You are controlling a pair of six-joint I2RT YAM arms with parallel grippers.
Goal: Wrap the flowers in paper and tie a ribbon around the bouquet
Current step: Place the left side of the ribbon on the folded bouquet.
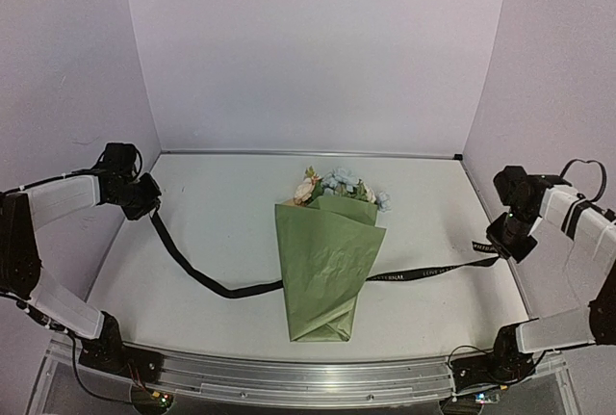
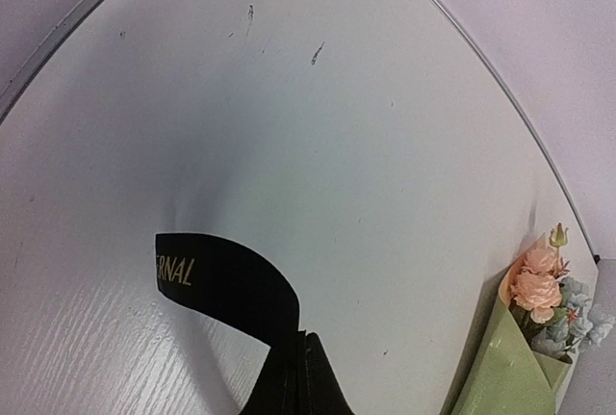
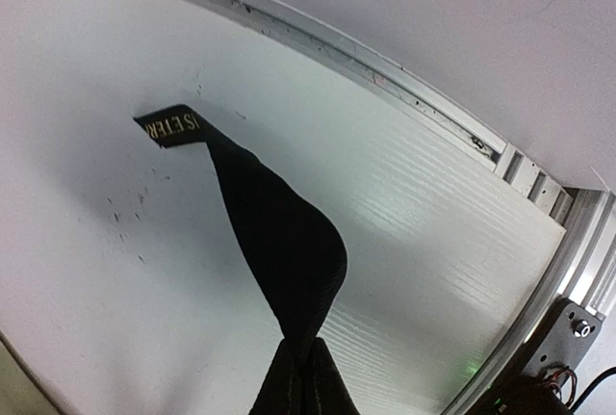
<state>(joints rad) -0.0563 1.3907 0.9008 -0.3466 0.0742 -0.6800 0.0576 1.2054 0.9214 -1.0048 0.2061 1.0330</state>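
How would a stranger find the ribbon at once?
On the white table, find the green paper cone with flowers. A long ribbon runs out from both its sides. It is the only flat black strip, with small pale letters.

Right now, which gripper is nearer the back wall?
Left. The left gripper sits nearer the back wall, level with the flowers; the right gripper is farther forward, level with the paper.
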